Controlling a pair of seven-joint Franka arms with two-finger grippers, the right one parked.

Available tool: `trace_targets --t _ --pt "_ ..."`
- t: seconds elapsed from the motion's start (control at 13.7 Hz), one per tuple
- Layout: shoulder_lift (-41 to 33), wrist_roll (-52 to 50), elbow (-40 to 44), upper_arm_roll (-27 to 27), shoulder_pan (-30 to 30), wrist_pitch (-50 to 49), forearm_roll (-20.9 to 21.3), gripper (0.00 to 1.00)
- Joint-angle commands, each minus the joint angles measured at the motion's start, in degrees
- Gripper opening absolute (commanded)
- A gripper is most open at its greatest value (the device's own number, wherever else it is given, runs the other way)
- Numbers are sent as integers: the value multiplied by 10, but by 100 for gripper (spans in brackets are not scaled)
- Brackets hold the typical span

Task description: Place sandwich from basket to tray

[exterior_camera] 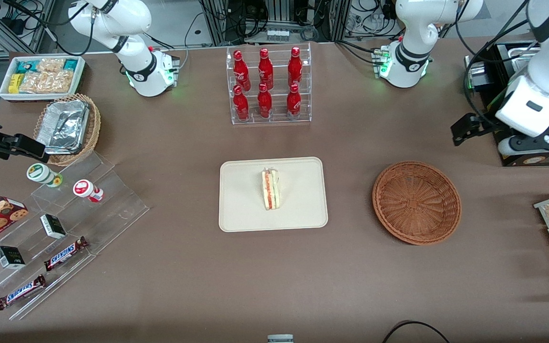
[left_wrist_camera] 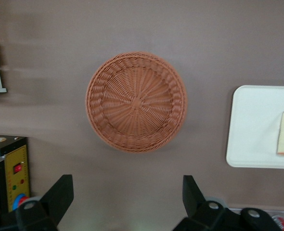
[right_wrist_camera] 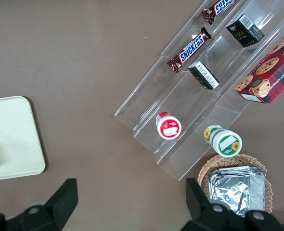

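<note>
Gripper (left_wrist_camera: 127,202) open, holding nothing, raised above the table toward the working arm's end, high above the basket (exterior_camera: 416,202). Basket holds nothing. Sandwich (exterior_camera: 270,189) lies on the tray (exterior_camera: 241,209), near its middle, filling edge up. Tray sits beside the basket, nearer the front camera than the bottle rack (exterior_camera: 269,85).

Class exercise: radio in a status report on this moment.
Gripper open, empty, raised above the basket. Sandwich on the tray; basket empty. Nothing in the way.
</note>
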Motion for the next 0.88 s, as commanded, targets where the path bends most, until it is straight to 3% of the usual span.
trace_targets --t 0.0,0.44,0.8 --pt "-42 36 -50 -6 22 5 -8 100" --pt "-61 66 -65 7 30 23 -25 100" --pt "6 63 34 12 28 -3 -25 100"
